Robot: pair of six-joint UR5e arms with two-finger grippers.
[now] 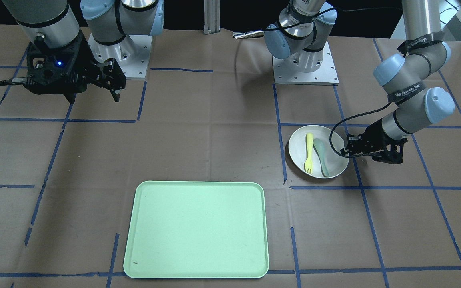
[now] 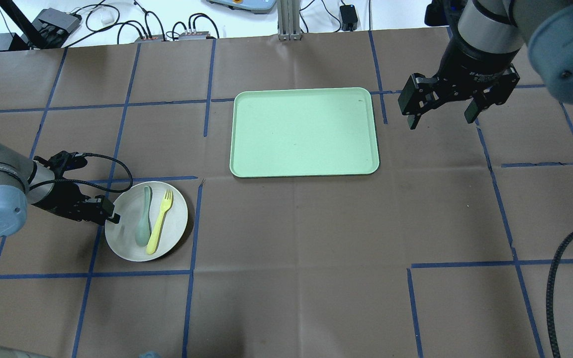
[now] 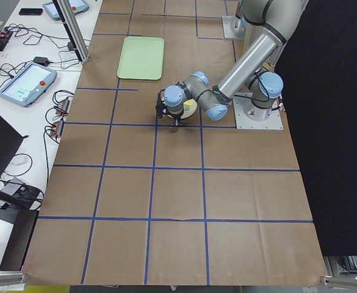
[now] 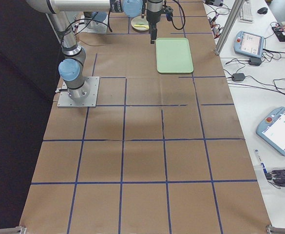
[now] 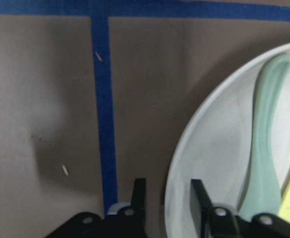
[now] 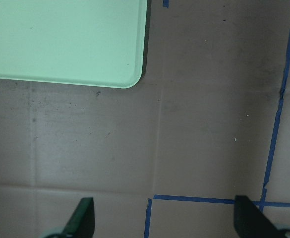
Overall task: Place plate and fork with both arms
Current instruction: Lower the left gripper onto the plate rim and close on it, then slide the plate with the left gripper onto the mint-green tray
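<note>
— What are the grippers doing?

— The right gripper hangs above the worktop, just off a corner of the mint-green tray. Its jaws are spread wide with nothing between them, and its wrist view takes in only brown paper, blue tape and that tray corner. The left gripper is low at the edge of the plate, on the side away from the tray. Its fingers stand a little apart and straddle the rim, one outside above the paper and one inside over the plate's floor. A gap shows between the outer finger and the rim, so it is not clamped on anything.

— And the surface around them?

— The worktop is covered in brown paper marked into squares with blue tape. Along the side across from the robot runs a white bench with cables and teach pendants. The tray lies flat near the middle of the worktop, towards that bench.

— Where are the plate and fork?

— The plate sits on the robot's left side, well apart from the tray and inside a taped square. A grey-green spoon and the pale-yellow fork lie in it side by side. The fork is the one nearer the tray, its tines pointing away from the robot. The spoon is nearer the left gripper, close to its inner finger but apart from it.
</note>
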